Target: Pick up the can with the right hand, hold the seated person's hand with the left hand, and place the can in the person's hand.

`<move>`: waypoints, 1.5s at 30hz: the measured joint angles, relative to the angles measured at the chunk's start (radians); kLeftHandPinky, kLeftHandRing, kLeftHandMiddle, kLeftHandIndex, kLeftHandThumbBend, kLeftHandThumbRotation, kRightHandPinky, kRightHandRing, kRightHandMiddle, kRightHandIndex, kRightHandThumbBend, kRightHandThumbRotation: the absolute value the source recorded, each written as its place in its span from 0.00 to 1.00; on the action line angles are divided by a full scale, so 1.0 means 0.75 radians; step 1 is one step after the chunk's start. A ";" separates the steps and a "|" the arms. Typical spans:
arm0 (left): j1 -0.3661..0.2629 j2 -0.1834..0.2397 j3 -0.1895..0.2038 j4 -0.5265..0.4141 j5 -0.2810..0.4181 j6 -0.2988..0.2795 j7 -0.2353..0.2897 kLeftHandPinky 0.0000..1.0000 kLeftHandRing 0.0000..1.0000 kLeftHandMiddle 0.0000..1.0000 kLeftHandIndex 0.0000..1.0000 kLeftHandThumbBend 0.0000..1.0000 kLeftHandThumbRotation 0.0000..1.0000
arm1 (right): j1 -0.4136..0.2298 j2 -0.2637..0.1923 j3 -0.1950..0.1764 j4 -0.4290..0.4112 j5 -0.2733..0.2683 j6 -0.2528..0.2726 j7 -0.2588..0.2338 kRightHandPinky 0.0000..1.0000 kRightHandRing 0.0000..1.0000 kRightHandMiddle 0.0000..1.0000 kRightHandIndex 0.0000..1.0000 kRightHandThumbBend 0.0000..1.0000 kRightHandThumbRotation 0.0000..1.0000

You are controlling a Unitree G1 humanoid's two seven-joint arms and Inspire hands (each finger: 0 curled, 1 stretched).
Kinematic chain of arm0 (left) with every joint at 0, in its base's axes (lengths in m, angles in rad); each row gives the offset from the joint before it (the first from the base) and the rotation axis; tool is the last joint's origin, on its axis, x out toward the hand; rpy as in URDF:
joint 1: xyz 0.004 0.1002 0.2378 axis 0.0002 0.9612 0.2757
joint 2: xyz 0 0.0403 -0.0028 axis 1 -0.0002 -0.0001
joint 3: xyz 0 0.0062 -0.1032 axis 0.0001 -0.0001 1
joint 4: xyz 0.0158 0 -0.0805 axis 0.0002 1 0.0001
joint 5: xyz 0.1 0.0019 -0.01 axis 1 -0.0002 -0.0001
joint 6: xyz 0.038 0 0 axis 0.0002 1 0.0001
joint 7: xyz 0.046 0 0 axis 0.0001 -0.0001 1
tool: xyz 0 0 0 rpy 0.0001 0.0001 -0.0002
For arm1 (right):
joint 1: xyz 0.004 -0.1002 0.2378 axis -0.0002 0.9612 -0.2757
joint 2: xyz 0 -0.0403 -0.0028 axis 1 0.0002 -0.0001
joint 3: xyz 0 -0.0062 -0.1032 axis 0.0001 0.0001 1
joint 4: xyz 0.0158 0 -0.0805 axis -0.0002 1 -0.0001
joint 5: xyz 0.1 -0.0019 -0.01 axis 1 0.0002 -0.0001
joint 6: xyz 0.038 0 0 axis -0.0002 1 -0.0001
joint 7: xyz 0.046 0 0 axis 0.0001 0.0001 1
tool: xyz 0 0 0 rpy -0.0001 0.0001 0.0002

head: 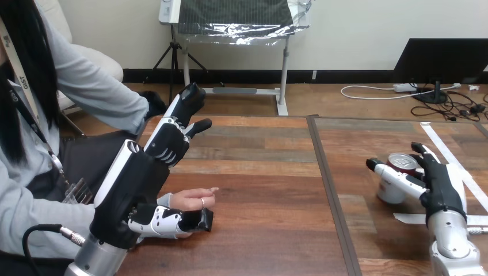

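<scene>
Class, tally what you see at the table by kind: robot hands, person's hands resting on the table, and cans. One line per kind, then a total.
Robot hands: 2, the left hand and the right hand
Hands resting on the table: 1, the person's hand
Cans: 1, the can
Total: 4

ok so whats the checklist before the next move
1. Grip: right hand curled round can: not ok, it is open beside the can.
2. Can upright: ok.
3. Can lifted off table: cannot tell.
4. Person's hand held out low over the table: ok.
5. Hold: left hand closed on person's hand: not ok, its fingers are straight above it, thumb beside it.
</scene>
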 measured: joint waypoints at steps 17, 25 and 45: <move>0.000 -0.004 0.003 0.000 0.009 -0.011 0.011 0.88 1.00 1.00 0.98 1.00 0.51 | -0.003 0.017 -0.008 0.000 0.018 0.000 -0.062 0.58 0.64 0.68 0.73 0.98 0.02; 0.001 -0.005 0.008 0.000 0.013 -0.012 0.023 0.87 1.00 1.00 0.99 1.00 0.52 | -0.004 0.017 -0.001 0.000 0.009 0.000 -0.119 0.52 0.59 0.63 0.66 0.93 0.00; 0.002 -0.005 0.010 0.000 0.005 -0.016 0.012 0.89 1.00 1.00 0.99 1.00 0.51 | -0.004 0.020 -0.006 0.000 0.025 0.000 -0.142 0.46 0.51 0.56 0.57 0.83 0.00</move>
